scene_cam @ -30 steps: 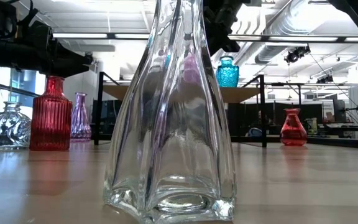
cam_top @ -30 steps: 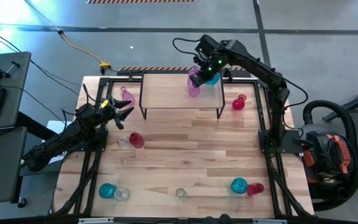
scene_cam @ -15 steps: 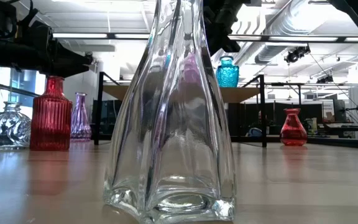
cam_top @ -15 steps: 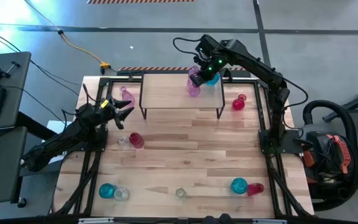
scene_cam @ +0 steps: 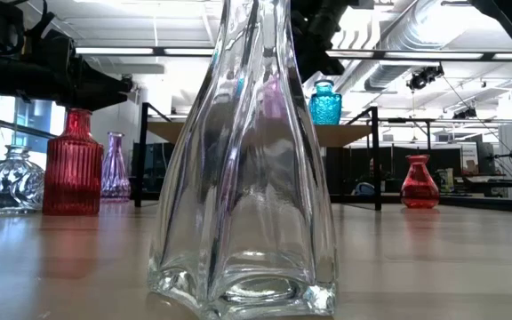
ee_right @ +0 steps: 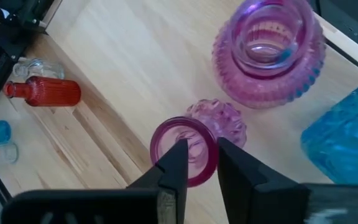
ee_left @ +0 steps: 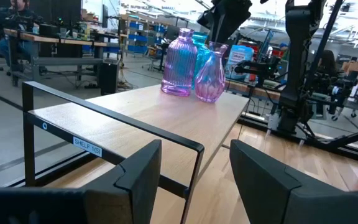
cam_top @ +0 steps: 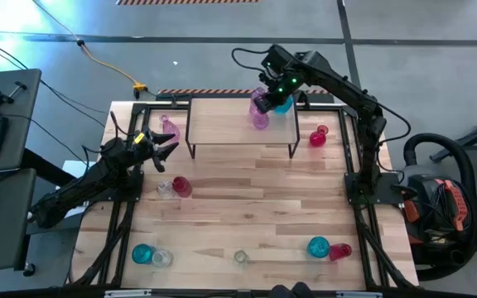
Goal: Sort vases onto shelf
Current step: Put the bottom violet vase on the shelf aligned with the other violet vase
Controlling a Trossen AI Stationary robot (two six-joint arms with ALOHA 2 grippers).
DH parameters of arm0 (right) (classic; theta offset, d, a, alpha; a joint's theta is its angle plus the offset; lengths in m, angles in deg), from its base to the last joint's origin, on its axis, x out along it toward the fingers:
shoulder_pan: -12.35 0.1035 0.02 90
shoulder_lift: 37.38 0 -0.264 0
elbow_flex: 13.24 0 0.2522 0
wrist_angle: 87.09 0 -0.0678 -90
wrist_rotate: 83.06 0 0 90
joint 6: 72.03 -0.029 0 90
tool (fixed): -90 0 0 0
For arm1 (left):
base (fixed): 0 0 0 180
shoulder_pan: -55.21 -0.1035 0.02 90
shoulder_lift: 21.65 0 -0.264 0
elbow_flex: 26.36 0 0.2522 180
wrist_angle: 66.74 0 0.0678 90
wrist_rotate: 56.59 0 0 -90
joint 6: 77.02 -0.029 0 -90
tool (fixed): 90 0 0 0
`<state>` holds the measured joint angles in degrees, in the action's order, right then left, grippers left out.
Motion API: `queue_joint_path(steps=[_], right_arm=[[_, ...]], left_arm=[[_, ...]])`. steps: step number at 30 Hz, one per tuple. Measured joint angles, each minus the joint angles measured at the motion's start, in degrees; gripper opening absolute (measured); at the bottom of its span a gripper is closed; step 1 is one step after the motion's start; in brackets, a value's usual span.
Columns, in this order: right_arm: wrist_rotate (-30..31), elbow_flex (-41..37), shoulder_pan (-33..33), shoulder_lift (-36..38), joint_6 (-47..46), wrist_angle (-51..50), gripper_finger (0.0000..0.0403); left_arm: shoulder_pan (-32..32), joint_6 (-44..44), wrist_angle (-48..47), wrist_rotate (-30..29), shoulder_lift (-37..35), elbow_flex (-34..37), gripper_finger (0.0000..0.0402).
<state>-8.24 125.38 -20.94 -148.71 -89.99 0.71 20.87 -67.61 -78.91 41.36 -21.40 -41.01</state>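
In the low view a tall clear vase (scene_cam: 243,169) fills the centre foreground on the desk (scene_cam: 434,267). Behind it, at left, stand a clear jar (scene_cam: 9,180), a red ribbed vase (scene_cam: 73,164) and a purple vase (scene_cam: 115,166); at right, a red bulbous vase (scene_cam: 420,183).

In the high view the left gripper (cam_top: 162,147) hangs at the desk's left edge, fingers (ee_left: 140,167) spread and empty.

Farthest back, the shelf (cam_top: 243,126) carries a pink vase (ee_right: 188,149), a larger pink-purple vase (ee_right: 269,50) and a teal vase (ee_right: 347,134) at its upper right. The right gripper (ee_right: 197,155) stands over the pink vase, its fingers (ee_right: 178,163) astride the rim; whether they grip it, I cannot tell.
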Motion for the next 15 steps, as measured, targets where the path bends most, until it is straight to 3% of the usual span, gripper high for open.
queue_joint_path(steps=[15], right_arm=[[-1.2,0.0,0.0,-0.8,0.0,1.3,0.0062]], left_arm=[[0.0,0.0,0.0,0.0,0.0,0.0,0.0184]])
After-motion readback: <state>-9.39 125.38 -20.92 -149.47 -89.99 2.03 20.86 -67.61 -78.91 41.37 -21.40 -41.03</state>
